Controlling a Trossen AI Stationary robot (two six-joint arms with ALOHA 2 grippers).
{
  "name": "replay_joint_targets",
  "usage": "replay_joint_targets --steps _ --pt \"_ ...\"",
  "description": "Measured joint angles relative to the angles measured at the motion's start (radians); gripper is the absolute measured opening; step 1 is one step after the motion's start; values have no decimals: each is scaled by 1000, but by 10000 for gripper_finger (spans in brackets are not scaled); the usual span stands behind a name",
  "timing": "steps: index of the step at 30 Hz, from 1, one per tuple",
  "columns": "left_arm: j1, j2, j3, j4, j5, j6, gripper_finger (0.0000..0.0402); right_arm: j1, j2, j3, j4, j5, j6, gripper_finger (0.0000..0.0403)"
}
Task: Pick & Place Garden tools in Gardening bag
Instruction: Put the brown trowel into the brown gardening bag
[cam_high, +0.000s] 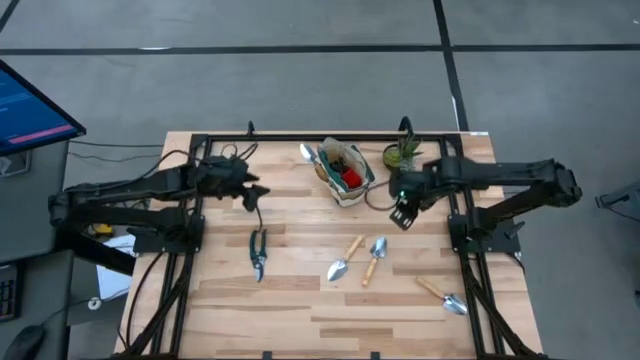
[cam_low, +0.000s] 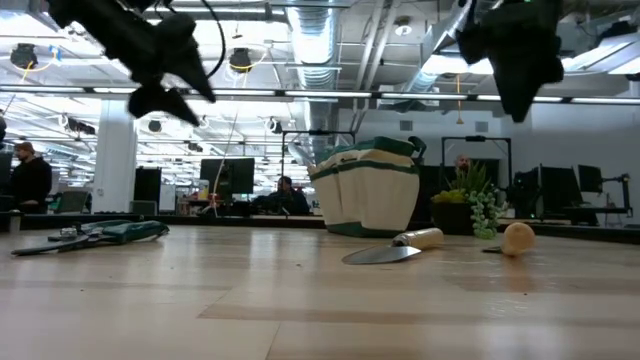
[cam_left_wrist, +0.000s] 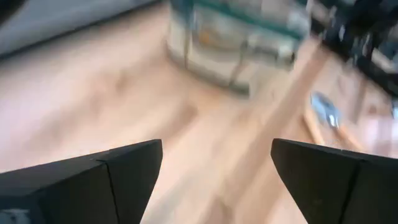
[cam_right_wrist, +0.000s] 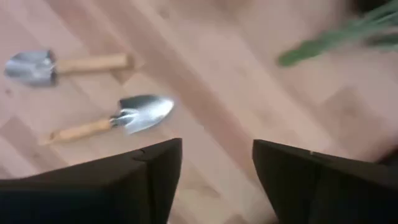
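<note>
- Gardening bag (cam_high: 346, 172) stands upright at upper centre of the high view, on the wooden surface (cam_high: 300, 300); a red piece (cam_high: 351, 177) shows inside it.
- A silver trowel head (cam_high: 307, 152) lies just left of the bag, near the far edge.
- Left claw (cam_high: 251, 197) hangs above the surface, left of the bag, apart from it; fingers (cam_left_wrist: 112, 180) spread wide, nothing between them.
- Right claw (cam_high: 402, 217) is in the air just right of the bag, below the potted plant (cam_high: 402, 152); its fingers (cam_right_wrist: 149, 177) stand apart, holding nothing.
- Pruning shears (cam_high: 258, 252) lie on the surface left of centre, below the left claw.
- Two trowels (cam_high: 347, 258) (cam_high: 375, 257) lie side by side at lower centre, the left one's wooden handle angled up-right, the right one's down.
- Third trowel (cam_high: 443, 294) lies at lower right, well apart from the bag.
- Right wrist view shows two trowels on the wood, probably the centre pair; picture is blurred.
- Low view: people sit at desks in the room behind.
</note>
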Motion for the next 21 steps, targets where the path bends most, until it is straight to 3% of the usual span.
replay_joint_targets --steps 8,17,21 --pt "-157 45 0 -232 70 -261 294 87 -1 -89 82 -50 161 215" --pt "-253 98 0 -272 58 -318 294 242 -1 -212 238 -90 267 191" --pt "-256 98 0 -274 58 -318 294 309 0 -253 247 -194 333 184"
